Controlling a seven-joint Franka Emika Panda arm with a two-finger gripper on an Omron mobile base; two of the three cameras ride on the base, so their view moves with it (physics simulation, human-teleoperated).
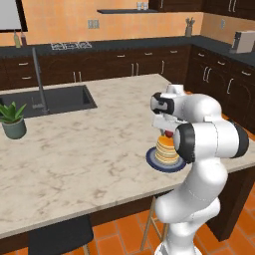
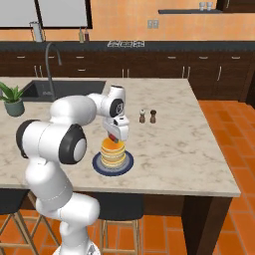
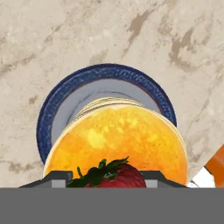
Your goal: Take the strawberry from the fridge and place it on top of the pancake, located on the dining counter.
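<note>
**Desk:** Where are we in the job?

**Operator:** Last step, as I judge it. My end effector (image 3: 109, 181) hangs right over the pancake (image 3: 116, 140), and the strawberry (image 3: 114, 177) is clamped between its fingers, leaves and red flesh showing between the two tips in the hand view. The berry is not yet resting on the stack; it sits just above the middle of the top pancake.

**Desk:** What does the next move ask of you?

**Operator:** I'd lower the berry until it touches or nearly so, then let go. Dropped from this height, I think it could roll off the edge onto the plate (image 3: 52, 113).

**Desk:** Do the base cameras add anything?

**Operator:** Context. The right one shows the plate on the table (image 2: 169, 149) near its front edge, with two shakers (image 2: 147, 116) beyond the pancake and a potted plant (image 2: 13, 99) far to its left by the sink. There the end effector (image 2: 117, 135) sits just over the stack (image 2: 113, 152). In the left one my own arm covers part of the pancake (image 1: 165, 149), and I see only a small red patch at the hand. The grip itself is clear in the hand view.
</note>
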